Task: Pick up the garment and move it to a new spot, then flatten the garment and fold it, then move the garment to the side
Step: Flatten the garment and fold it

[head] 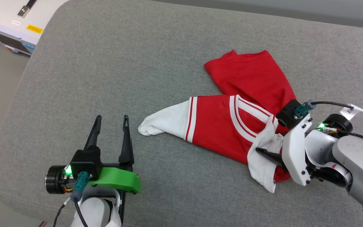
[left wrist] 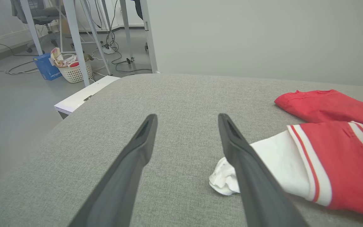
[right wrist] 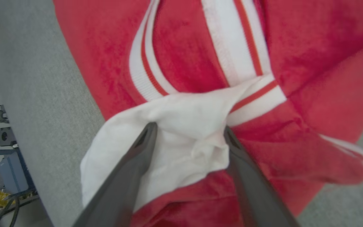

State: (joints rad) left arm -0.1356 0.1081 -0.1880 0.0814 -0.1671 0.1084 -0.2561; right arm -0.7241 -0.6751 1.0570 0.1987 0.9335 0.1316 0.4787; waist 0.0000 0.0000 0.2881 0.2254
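The right gripper [right wrist: 189, 126] stands spread wide, its two fingers straddling a bunched white sleeve of the garment [head: 225, 126] without pinching it. The red jersey lies crumpled on the right half of the grey cushion [head: 137, 63]. Its other white sleeve stretches left, and its cuff ends just beside the left gripper [head: 112, 117], which is also spread and holds nothing. Bare cushion lies wide to the left and far side, and its rounded near edge is close below. A white box [head: 11, 22] sits beyond the far-left corner.

Garment [head: 228, 126] on cushion [head: 106, 63] — right side
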